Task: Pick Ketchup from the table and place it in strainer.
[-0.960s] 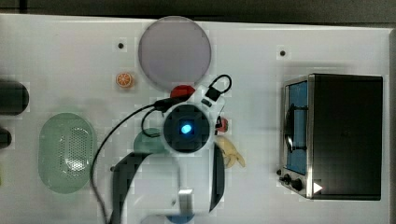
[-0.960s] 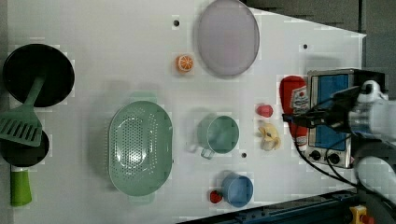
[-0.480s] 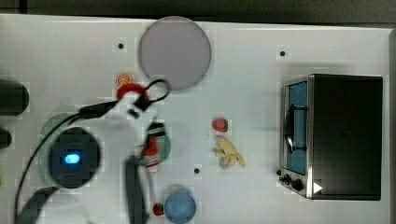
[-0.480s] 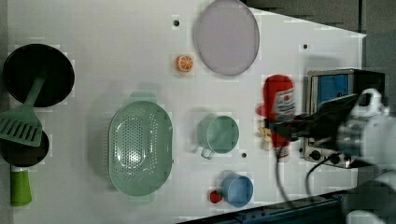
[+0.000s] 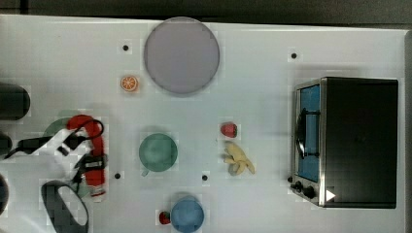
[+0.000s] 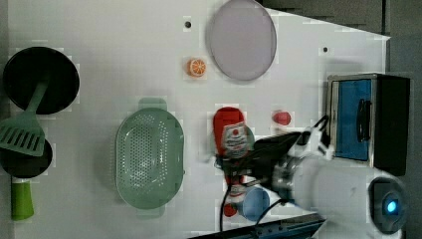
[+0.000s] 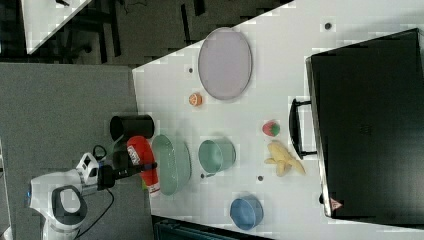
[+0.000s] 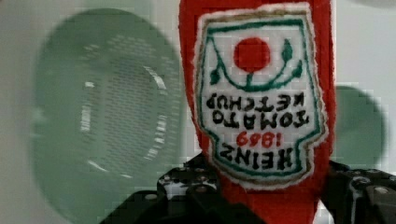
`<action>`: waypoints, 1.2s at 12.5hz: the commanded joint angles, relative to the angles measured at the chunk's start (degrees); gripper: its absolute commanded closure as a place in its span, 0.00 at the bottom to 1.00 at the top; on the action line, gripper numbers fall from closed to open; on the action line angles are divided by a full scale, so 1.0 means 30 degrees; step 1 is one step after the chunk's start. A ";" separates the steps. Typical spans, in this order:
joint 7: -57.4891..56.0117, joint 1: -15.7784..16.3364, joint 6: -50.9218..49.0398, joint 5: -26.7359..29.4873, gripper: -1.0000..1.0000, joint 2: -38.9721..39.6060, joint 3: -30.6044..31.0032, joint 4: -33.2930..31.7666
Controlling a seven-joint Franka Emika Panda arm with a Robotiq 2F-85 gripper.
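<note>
While clamped on the Ketchup (image 8: 261, 102), with the black fingers (image 8: 187, 191) pressed against the lower sides of the red bottle, gripper (image 6: 241, 160) held up off the white table (image 5: 272, 43). Bottle lying lengthwise in the grasp, label side toward the wrist camera, white cap end past the fingers in the left view. Strainer (image 6: 149, 157) just beside the grasp on the left view's left, pale mint-green, perforated middle bare, nothing lying in it. Same basket directly beyond the bottle in the right view, rim close to the red body, though whether touching cannot be told. Mint-green cup (image 5: 158, 152) behind the grasp in the left view, partly covered by the bottle. Blue bowl (image 6: 255, 203) just under the wrist in the left view, a tiny red piece (image 6: 229, 209) against its edge. Strawberry-like piece (image 5: 229, 129) and banana (image 5: 238, 159) well apart from the hand, toward the black toaster oven (image 5: 357, 141). Grey-lilac plate (image 5: 181, 55) and orange slice (image 5: 128, 83) farther off, near the far edge of the table.
</note>
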 commanded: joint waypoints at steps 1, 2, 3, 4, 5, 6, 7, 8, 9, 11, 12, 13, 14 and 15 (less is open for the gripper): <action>0.4235 -0.0429 0.1758 0.0144 0.40 0.1305 0.0811 0.0385; 0.4998 -0.0423 0.2472 0.0143 0.40 0.2017 0.1165 0.0386; 0.5739 -0.0400 0.3106 0.0131 0.40 0.2782 0.1421 0.0385; 0.6307 -0.0342 0.3709 0.0096 0.40 0.3547 0.1580 0.0384; 0.6608 -0.0269 0.4358 0.0046 0.40 0.4321 0.1643 0.0382; 0.6642 -0.0188 0.5002 0.0000 0.40 0.5050 0.1648 0.0382; 0.6642 -0.0086 0.5690 -0.0008 0.40 0.5765 0.1644 0.0384; 0.6642 0.0001 0.6354 -0.0024 0.40 0.6457 0.1645 0.0380; 0.6642 0.0046 0.7023 -0.0071 0.40 0.7145 0.1629 0.0377; 0.6642 0.0061 0.8014 -0.0598 0.27 0.8390 0.1440 0.0375; 0.6642 0.0065 0.8279 -0.1129 0.16 0.8840 0.1401 0.0386; 0.6643 0.0066 0.8597 -0.1470 0.05 0.9012 0.1434 0.0416; 0.6646 0.0053 0.8662 -0.1501 0.00 0.8872 0.1446 0.0448; 0.6688 -0.0017 0.8506 -0.1497 0.00 0.8468 0.1425 0.0515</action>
